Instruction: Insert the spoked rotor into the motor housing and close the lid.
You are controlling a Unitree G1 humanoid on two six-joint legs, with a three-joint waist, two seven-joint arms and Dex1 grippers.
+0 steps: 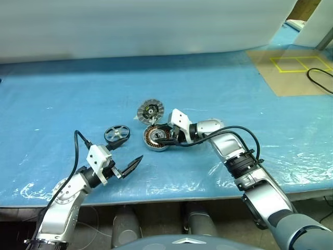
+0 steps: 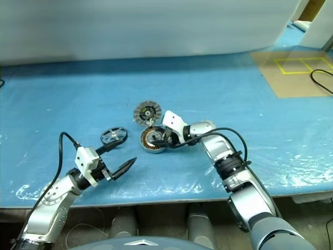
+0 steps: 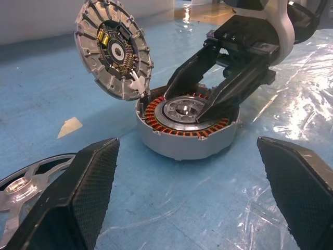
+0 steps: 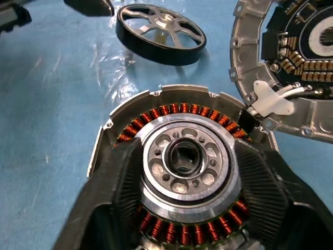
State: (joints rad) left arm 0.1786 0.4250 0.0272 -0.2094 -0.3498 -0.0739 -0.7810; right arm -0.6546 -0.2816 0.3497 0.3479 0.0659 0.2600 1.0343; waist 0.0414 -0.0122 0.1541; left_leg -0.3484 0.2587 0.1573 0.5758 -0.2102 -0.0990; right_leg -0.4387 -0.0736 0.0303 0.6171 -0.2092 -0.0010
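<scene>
left gripper hovering near the worktop's front edge, fingers spread wide, empty. spoked rotor lying flat just beyond, untouched. motor housing mid-worktop, lid tipped up behind it. right gripper over the windings, fingers parted, gripping nothing. best to clear the right fingers, then lift the rotor by its rim, level.

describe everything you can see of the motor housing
The motor housing is a round, shallow, silver-grey metal shell lying flat and open on the blue table cover. Inside runs a ring of copper-brown windings around a silver centre with small holes and a dark hub bore. Its ribbed lid, joined at the rim, stands tilted open. The right gripper straddles the silver centre, fingers spread over the windings. The spoked rotor lies apart.
</scene>
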